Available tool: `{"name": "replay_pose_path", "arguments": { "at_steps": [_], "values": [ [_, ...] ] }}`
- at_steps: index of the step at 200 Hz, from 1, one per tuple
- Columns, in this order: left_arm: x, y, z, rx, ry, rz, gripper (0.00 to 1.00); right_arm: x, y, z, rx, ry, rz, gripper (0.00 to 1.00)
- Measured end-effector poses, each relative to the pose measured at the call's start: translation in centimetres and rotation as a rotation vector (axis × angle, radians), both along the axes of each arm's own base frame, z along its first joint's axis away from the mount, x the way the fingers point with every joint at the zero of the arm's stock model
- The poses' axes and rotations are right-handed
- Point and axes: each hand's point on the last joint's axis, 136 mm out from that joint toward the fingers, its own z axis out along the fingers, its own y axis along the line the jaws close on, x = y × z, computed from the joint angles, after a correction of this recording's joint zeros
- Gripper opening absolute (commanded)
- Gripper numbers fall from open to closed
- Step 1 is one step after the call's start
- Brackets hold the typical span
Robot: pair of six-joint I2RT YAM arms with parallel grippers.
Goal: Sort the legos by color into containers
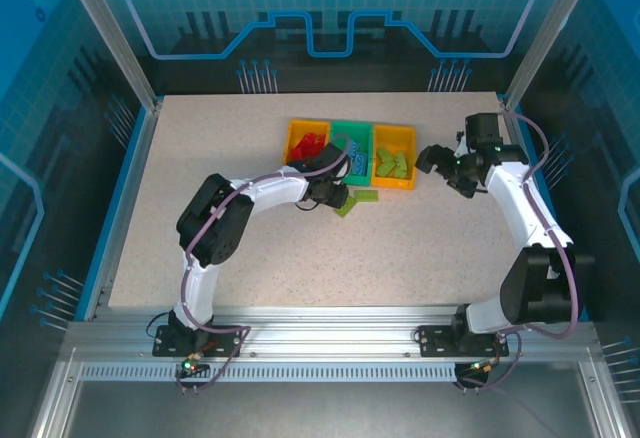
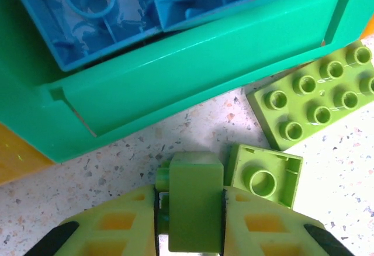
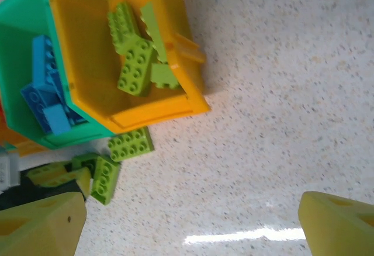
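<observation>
No readable text or labels.
</observation>
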Motion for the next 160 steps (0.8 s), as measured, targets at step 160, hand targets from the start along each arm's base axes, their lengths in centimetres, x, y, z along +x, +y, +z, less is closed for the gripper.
{"name": "replay_pose_path", "arguments": {
  "at_steps": [160],
  "values": [
    [7.0, -10.5, 19.2, -0.354, -0.267, -0.071, 0.25, -8.3, 2.4, -7.9, -0.021, 0.128, 0.057, 0.94]
  ]
}}
